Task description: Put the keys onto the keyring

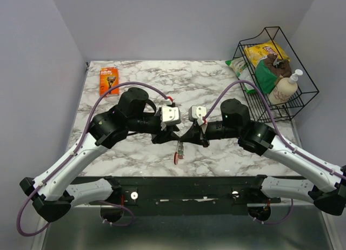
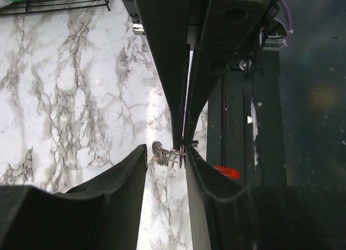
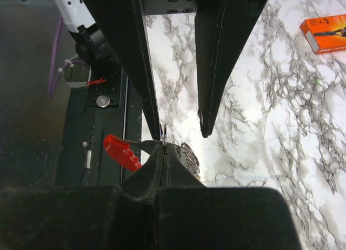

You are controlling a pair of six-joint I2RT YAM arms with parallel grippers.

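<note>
The keys [image 1: 179, 149] hang between the two grippers above the table's near edge, with the red tag [image 1: 176, 159] lowest. My right gripper [image 3: 163, 150] is shut on the top of the bunch. The silvery keys [image 3: 189, 156] show to the right of its tips and the red tag [image 3: 121, 151] to the left. A thin loop [image 3: 162, 132], possibly the keyring, stands up from those tips. My left gripper [image 2: 166, 150] is open. Its jaws straddle the keys [image 2: 160, 153], and one finger [image 3: 145, 72] touches the loop. The grippers meet tip to tip in the top view.
An orange razor box [image 1: 108, 80] lies at the far left of the marble table [image 1: 140, 153]. A black wire basket [image 1: 303, 93] with snack bags and a pump bottle [image 1: 286, 88] stands at the far right. A green bag [image 1: 238, 66] lies beside it.
</note>
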